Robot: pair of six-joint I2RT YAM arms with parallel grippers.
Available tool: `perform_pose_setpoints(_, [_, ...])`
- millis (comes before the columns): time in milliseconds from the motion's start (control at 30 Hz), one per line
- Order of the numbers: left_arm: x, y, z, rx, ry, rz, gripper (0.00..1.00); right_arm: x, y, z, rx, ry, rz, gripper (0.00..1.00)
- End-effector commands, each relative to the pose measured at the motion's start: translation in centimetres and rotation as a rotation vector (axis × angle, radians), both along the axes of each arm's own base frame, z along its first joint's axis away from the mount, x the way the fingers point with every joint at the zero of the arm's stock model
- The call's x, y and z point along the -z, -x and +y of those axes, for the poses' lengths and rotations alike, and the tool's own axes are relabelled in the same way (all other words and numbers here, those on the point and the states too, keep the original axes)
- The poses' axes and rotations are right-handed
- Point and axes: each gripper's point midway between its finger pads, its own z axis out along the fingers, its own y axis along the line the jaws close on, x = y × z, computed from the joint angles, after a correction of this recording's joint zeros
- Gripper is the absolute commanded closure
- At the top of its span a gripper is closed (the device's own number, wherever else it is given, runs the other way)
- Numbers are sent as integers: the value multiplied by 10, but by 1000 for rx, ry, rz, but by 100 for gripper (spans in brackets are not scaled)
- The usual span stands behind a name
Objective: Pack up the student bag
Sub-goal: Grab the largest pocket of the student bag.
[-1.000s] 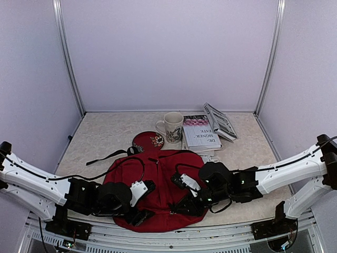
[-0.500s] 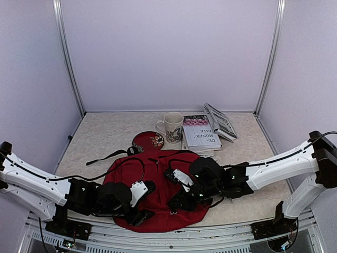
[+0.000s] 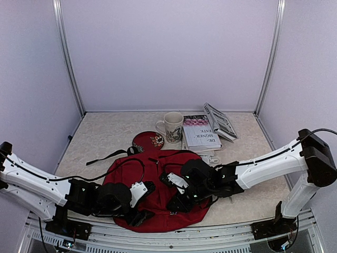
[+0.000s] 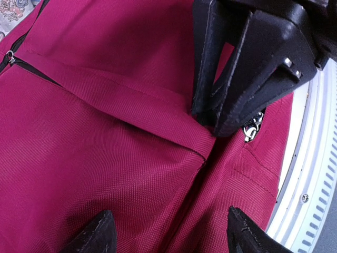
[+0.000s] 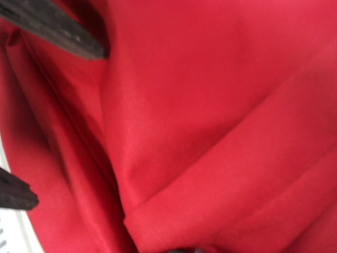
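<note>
I'm hovering my spread left gripper over the near edge of the bag while the right gripper, narrowed and maybe pinching cloth, I cannot tell, is sitting nearer, just beside the zipper pull.

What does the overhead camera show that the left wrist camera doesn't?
Only overhead: the books behind the bag. Both: a silver zipper pull beside the right gripper, plus the left gripper with its tips spread open, and the red bag with the right gripper down on it.
</note>
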Motion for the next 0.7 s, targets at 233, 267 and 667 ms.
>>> perform_pose_setpoints(233, [-3,-1,-1,-2,22,10,30,-7,13,8,-72,-26,57,84])
perform_pose_setpoints(267, [-3,-1,0,-4,22,10,30,-9,14,9,-82,-35,61,88])
perform_pose_setpoints(667, [0,2,-11,53,-85,-29,31,-55,24,-6,-68,-180,88,100])
